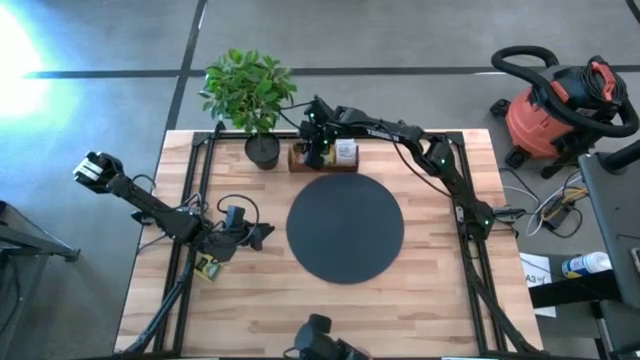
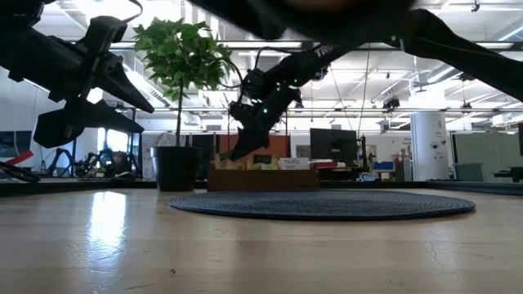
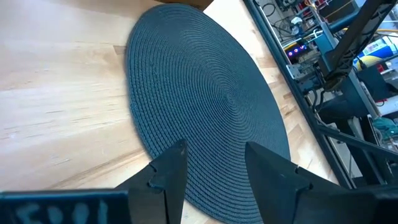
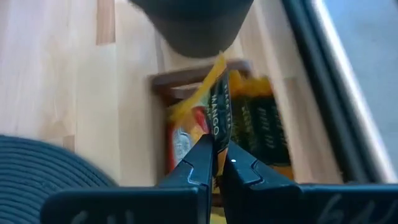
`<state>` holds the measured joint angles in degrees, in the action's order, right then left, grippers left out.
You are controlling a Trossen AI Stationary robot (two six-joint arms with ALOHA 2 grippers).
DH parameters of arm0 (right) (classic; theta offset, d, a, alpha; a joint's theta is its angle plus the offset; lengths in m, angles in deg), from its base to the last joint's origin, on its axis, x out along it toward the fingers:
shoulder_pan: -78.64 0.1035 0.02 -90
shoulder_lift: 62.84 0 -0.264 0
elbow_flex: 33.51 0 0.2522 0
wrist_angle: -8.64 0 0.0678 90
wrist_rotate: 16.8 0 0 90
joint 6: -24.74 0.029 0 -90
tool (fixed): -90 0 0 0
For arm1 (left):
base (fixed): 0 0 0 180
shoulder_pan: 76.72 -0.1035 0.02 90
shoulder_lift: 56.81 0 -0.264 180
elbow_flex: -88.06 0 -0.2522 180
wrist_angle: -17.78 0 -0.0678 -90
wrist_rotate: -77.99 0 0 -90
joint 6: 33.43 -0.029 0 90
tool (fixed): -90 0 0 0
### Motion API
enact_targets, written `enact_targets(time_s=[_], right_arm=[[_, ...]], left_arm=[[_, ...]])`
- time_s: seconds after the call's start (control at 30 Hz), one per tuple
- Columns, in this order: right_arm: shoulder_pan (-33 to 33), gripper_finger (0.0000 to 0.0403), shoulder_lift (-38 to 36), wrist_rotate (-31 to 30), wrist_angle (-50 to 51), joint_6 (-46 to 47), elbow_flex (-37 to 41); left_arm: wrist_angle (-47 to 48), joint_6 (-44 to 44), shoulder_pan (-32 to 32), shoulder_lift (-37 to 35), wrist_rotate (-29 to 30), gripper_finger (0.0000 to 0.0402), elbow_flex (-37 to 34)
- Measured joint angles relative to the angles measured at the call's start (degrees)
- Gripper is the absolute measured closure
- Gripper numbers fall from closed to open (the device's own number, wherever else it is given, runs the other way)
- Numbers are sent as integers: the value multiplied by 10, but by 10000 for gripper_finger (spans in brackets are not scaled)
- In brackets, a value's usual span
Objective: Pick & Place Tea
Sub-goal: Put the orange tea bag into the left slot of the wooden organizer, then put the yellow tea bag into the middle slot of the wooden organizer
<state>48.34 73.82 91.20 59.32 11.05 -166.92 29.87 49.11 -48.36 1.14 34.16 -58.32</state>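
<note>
Over tray (image 4: 186, 81), yellow sachet (image 4: 217, 102) — print reads "MANGO"

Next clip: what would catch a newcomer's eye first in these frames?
Probably the big black round mat at the table's centre, bare. Behind it, at the far edge beside a potted plant, the right gripper is shut on a yellow tea sachet above the wooden tray of sachets. The left gripper hovers open at the mat's left edge, holding nothing.
</note>
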Motion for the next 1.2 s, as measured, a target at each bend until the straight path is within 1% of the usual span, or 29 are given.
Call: enact_targets(time_s=[0.13,0.27,0.5,0.6,0.8,0.93,1.07,1.2], right_arm=[[1,394,1,0,-24,10,27],[1,394,0,0,-26,13,29],[11,390,0,-5,9,7,29],[12,367,-1,-3,12,11,29],[14,295,-3,1,36,16,19],[16,258,-11,9,48,23,15],[18,241,-25,13,40,18,13],[21,249,-24,18,43,36,16]], left_arm=[[0,1,0,0,0,265,0],[0,1,0,0,0,265,0],[0,4,0,0,0,265,0],[0,5,0,0,0,265,0],[0,5,0,0,0,265,0],[0,14,0,0,-7,265,0],[0,15,0,0,-16,265,0],[0,17,0,0,-17,265,0]])
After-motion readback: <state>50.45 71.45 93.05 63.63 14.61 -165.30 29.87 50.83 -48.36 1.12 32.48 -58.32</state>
